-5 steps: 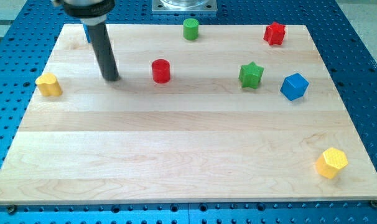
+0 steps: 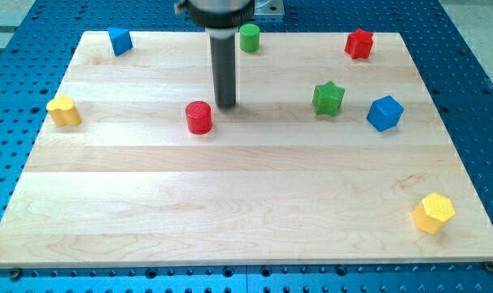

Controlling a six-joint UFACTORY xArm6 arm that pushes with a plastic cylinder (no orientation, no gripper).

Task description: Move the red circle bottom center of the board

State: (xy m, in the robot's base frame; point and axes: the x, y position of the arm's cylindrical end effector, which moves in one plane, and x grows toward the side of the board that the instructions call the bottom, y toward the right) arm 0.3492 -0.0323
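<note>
Pale wooden surface; red circular plastic block just down-left of my tip, seemingly apart. No pincer fitted, nothing held. Bottom centre not reached; nearly all pushing left.

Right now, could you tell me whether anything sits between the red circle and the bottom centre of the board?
Nothing visible does. The red circle has bare board below it; my tip stands just up-right of it.

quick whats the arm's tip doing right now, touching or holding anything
My tip: no gripper, holds nothing; it stands just up and right of the red circle, apparently not touching.
</note>
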